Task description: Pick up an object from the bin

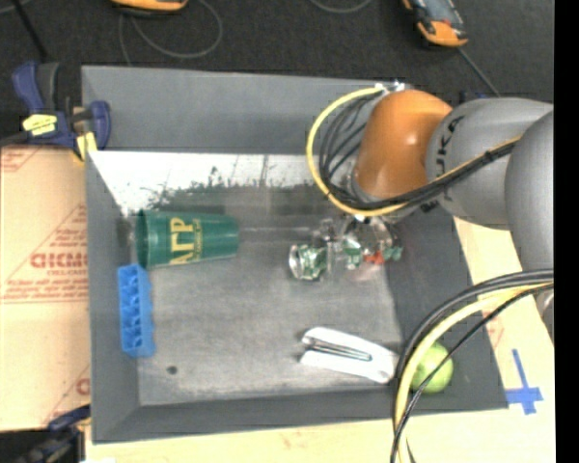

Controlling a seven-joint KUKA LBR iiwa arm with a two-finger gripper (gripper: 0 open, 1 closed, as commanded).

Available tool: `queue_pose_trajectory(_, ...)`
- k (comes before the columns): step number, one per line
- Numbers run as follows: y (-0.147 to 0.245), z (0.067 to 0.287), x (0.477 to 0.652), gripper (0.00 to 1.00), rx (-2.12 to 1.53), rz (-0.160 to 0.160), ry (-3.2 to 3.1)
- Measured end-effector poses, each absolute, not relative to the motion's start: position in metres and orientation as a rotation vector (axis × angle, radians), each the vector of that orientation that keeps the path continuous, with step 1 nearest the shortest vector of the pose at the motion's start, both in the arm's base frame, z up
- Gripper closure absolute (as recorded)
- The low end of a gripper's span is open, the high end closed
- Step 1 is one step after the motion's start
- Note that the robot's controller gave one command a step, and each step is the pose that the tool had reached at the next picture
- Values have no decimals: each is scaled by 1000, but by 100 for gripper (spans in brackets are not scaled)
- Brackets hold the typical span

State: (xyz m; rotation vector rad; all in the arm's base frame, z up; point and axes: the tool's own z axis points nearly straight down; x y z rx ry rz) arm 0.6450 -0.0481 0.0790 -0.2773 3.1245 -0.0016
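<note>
My gripper (355,245) hangs low in the right middle of the bin, just below the arm's orange cover. Directly to its left, close against it, lies a small shiny clear-and-green object (309,260) on the bin floor; whether they touch I cannot tell. A white pair of tongs (345,353) lies flat in front of the gripper, toward the near wall. A dark green cup (186,238) with pale lettering lies on its side to the left, its mouth pointing left.
A blue ridged plastic block (135,310) lies along the left wall below the cup. A yellow-green ball (432,371) sits at the near right corner behind the arm's cables. The arm covers the bin's right side.
</note>
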Motion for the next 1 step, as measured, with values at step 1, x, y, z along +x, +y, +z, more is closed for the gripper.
queue_pose_trajectory(1,-59,270,656,100,-296,-4,3119)
